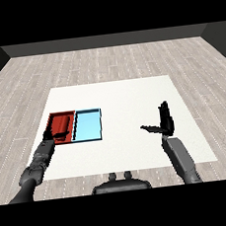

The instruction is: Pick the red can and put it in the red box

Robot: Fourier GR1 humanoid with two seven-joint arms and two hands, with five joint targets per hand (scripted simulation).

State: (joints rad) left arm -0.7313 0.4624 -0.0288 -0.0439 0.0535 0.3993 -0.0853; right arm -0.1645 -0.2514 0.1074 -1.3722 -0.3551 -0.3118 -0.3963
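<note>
lying in the red tray point(52, 119), the red can point(62, 124) on its side, hard to tell from the tray's own red. partly covered at its near end by the left hand point(59, 135), black fingers over the tray's near edge; cannot tell whether curled or straight. just beside, touching along one wall, a light blue tray point(88, 125). well apart on the white table point(127, 93), the right hand point(164, 123) held upright, fingers straight, thumb spread leftward, holding nothing. forearms cut off below.
</note>
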